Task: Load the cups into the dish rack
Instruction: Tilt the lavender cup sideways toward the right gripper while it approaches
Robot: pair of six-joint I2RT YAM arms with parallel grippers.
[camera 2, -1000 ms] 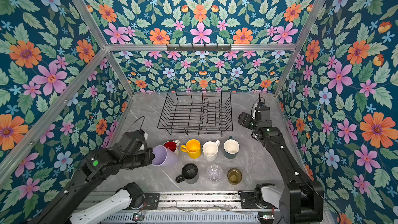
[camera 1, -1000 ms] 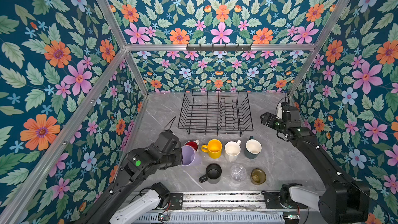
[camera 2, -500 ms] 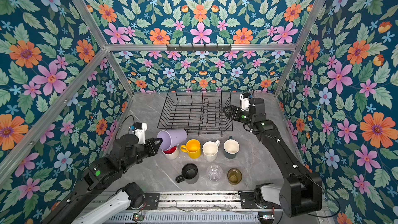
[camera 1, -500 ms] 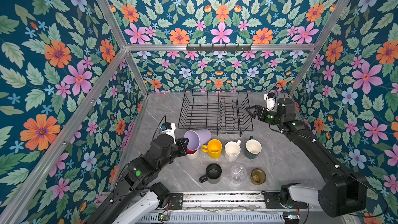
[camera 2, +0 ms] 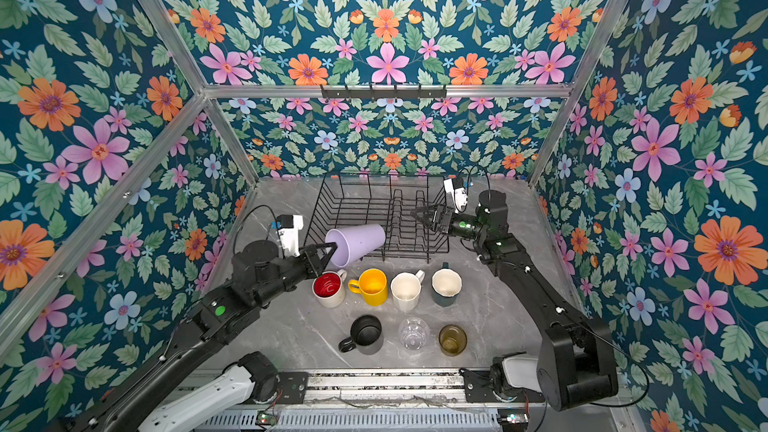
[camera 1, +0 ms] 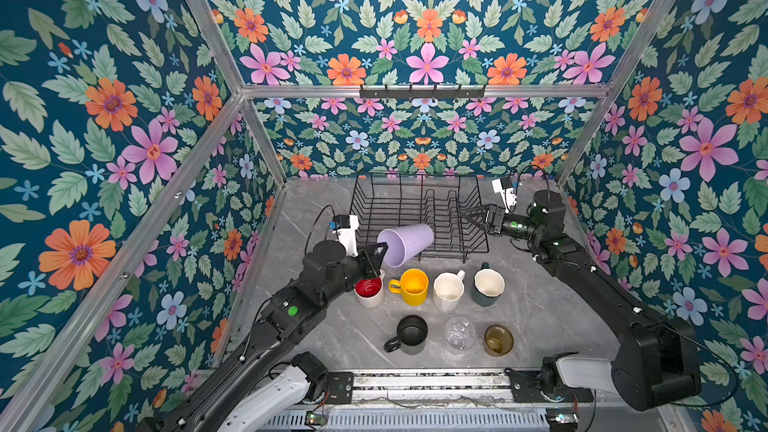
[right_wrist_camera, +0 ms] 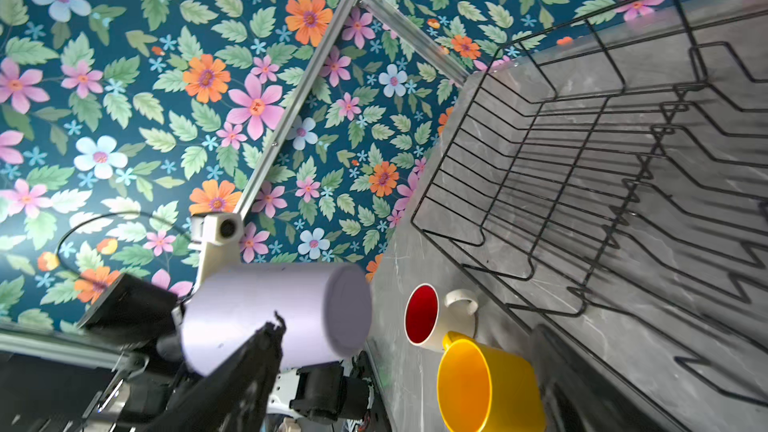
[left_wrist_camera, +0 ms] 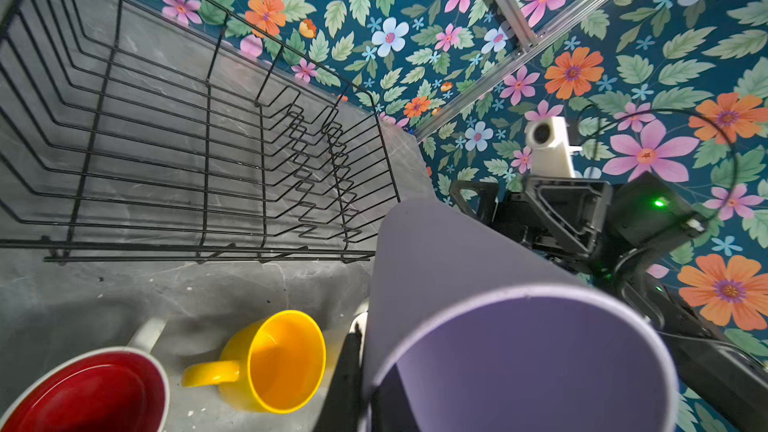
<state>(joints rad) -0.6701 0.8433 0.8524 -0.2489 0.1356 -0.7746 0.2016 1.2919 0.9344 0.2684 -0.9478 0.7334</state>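
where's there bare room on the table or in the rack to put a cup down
The dish rack holds nothing yet. The table is bare right of the dark green mug and amber glass, and left of the black mug. Crowded: the mug row along the rack's front, with the lilac tumbler held up near it.

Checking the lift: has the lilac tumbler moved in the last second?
Yes. The lilac tumbler rose from beside the white mug with red inside toward the dish rack, now overlapping its front rail.
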